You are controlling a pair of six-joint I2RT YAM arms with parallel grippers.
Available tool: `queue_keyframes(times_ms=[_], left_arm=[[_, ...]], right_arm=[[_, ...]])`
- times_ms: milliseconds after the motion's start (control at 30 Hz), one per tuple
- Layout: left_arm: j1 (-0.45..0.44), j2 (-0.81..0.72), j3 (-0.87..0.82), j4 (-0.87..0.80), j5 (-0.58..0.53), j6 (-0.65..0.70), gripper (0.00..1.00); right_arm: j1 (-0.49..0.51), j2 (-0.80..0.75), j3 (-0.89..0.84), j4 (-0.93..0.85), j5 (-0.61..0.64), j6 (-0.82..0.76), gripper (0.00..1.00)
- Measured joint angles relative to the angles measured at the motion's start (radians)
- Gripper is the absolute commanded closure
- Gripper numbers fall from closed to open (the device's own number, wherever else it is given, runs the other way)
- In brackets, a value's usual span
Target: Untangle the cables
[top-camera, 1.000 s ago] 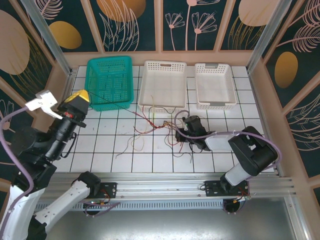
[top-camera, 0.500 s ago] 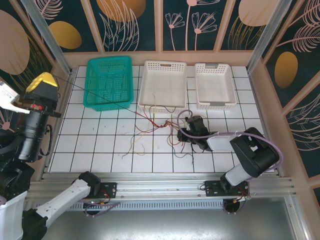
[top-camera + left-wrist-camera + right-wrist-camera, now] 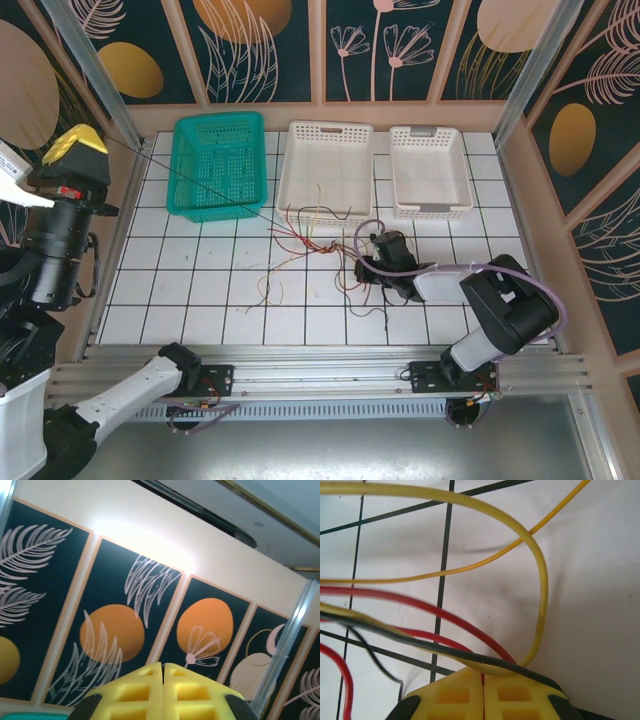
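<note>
top — taut dark cable (image 3: 190,180) from clamped left fingers (image 3: 76,144) to tangle (image 3: 315,245) | wrist close-up — right fingers (image 3: 515,696) pinch glossy yellow, red, black strands (image 3: 420,605)

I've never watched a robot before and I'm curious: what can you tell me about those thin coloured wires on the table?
The cables are thin, limp wires in red, yellow and black, seemingly plastic-coated. They lie loosely tangled on the white tiled table, by the middle white basket. The shut right gripper pinches several strands; one dark strand stretches straight over the teal basket to the shut left gripper.
</note>
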Motion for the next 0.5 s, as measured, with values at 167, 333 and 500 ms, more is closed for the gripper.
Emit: queue_keyframes(times_ms=[167,333,500], left_arm=[[0.0,-0.066,-0.241,0.097,0.084,-0.086,1.0],[0.0,-0.074,-0.475,0.185,0.196,-0.188,1.0],[0.0,-0.076,-0.649,0.253,0.282,-0.277,1.0]], right_arm=[[0.0,-0.157,-0.025,-0.105,0.054,-0.035,0.68],[0.005,-0.249,0.014,-0.184,0.077,-0.058,0.53],[0.085,-0.308,0.034,-0.218,0.087,-0.082,0.43]])
